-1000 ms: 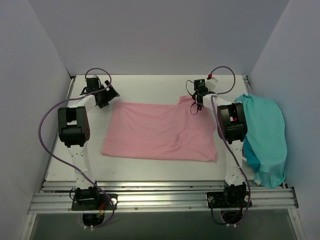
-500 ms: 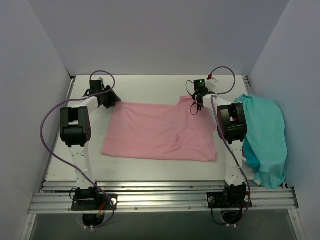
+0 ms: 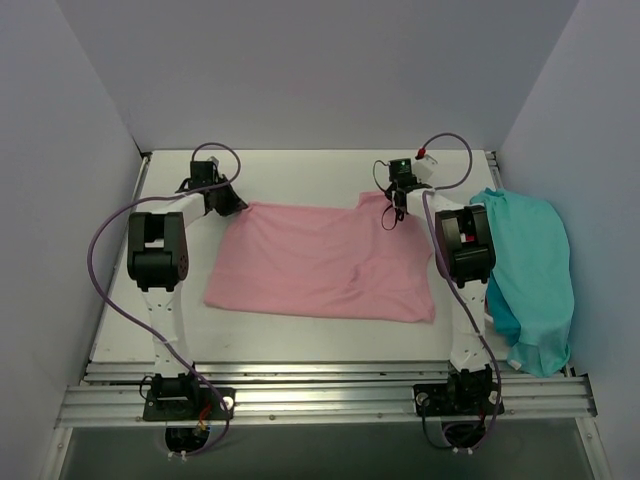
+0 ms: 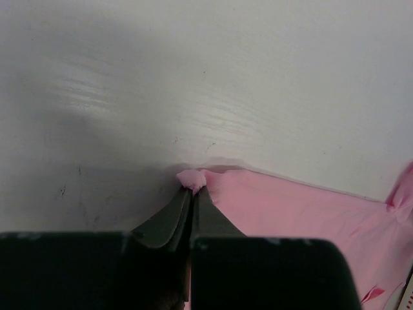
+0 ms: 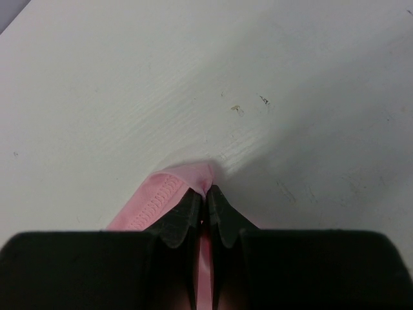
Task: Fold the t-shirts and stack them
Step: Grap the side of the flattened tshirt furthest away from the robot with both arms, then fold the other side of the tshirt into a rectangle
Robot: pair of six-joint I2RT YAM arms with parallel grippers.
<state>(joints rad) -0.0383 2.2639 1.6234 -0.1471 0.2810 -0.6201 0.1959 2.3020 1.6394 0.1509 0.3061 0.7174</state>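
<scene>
A light pink t-shirt (image 3: pixel 320 262) lies spread flat in the middle of the white table. My left gripper (image 3: pixel 236 205) is at its far left corner, shut on a small pinch of pink cloth (image 4: pixel 192 179). At the far right corner my right gripper (image 3: pixel 392 214) is shut on the shirt's stitched hem (image 5: pixel 203 187). A teal t-shirt (image 3: pixel 530 275) lies bunched at the table's right edge, beside the right arm.
White walls close in the table (image 3: pixel 290 175) at the left, back and right. A metal rail (image 3: pixel 320 385) with both arm bases runs along the near edge. Purple cables loop from each arm.
My left gripper moved right to the pink shirt's far left corner and went from open to shut on the cloth. The right gripper has kept its hold and place.
</scene>
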